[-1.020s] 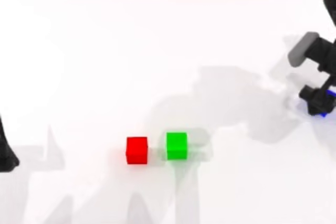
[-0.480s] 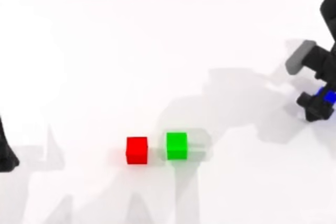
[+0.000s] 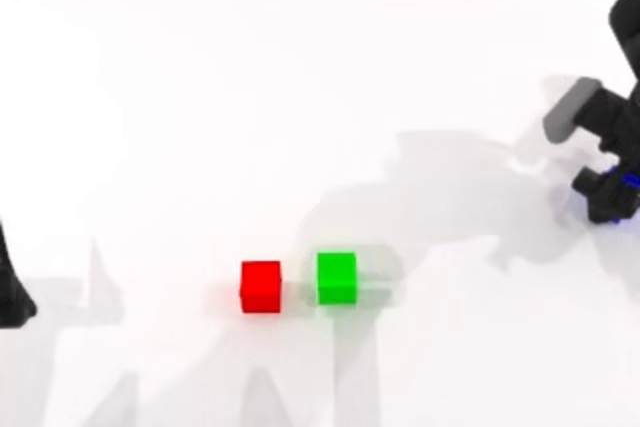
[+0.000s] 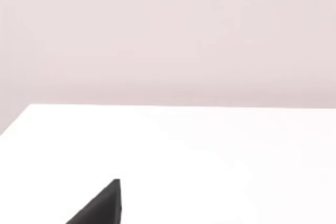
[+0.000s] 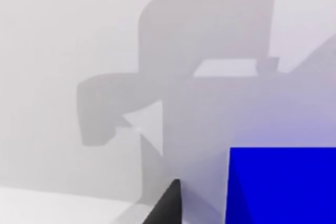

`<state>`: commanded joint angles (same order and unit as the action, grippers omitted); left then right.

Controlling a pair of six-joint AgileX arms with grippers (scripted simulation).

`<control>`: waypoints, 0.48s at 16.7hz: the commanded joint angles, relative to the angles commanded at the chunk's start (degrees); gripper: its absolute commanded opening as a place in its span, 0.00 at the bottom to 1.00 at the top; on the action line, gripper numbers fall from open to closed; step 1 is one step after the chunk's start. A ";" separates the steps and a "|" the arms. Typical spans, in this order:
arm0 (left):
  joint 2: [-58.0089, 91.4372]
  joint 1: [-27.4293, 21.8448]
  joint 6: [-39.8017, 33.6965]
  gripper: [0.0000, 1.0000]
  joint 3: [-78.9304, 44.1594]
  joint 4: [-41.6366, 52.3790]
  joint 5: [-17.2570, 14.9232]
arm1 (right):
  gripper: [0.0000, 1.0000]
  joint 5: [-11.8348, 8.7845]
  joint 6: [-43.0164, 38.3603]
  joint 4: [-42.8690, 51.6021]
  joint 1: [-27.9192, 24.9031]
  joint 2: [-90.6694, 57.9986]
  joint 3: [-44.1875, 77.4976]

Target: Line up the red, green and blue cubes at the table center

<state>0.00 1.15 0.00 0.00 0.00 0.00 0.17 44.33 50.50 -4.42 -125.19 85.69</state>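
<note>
Right tool [image 3: 612, 197] is seen over the matte blue cube [image 5: 281, 184] at the counter's [image 3: 200, 127] right edge; grip cannot be told. Matte red cube [image 3: 261, 287] and green cube [image 3: 337, 278] sit apart, mid-counter.

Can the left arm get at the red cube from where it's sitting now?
Probably yes. The left arm is parked at the table's left edge, and only bare white tabletop lies between it and the red cube. The green cube sits on the red one's far side, out of the way.
</note>
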 joint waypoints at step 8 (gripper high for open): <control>0.00 0.00 0.00 1.00 0.00 0.00 0.00 | 0.00 0.00 0.00 0.00 0.00 0.00 0.00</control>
<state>0.00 1.15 0.00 0.00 0.00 0.00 0.17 44.33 50.50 -4.42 -125.19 85.69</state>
